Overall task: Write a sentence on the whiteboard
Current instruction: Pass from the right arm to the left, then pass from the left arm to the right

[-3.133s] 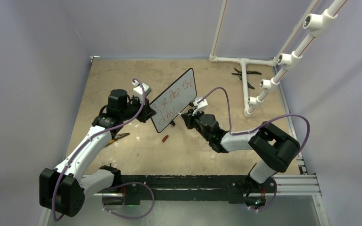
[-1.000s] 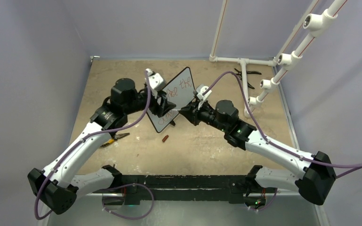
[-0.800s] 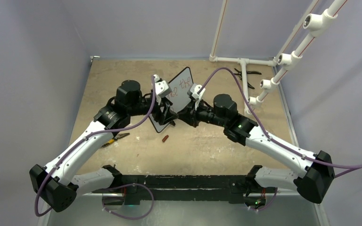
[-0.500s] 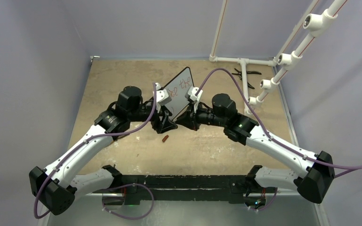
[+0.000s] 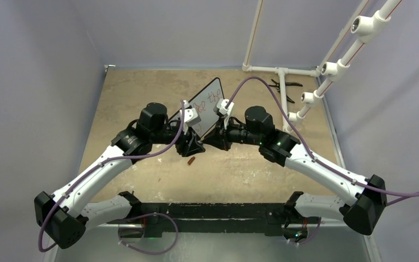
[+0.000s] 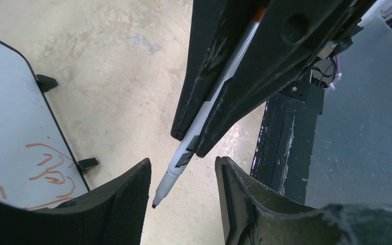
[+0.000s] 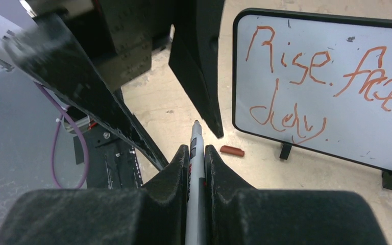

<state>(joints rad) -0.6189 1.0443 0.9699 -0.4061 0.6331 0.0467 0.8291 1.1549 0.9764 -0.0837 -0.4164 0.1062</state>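
red words (image 7: 314, 76) sit on the whiteboard (image 7: 352, 130). right gripper (image 7: 197, 153) squeezes a pen (image 7: 196, 139); left gripper (image 6: 184, 168) fingers stand apart, its tip between them.

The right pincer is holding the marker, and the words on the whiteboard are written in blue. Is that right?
Not quite. The right pincer does hold the marker, but the words on the whiteboard are written in red, not blue. The right wrist view shows this clearly.
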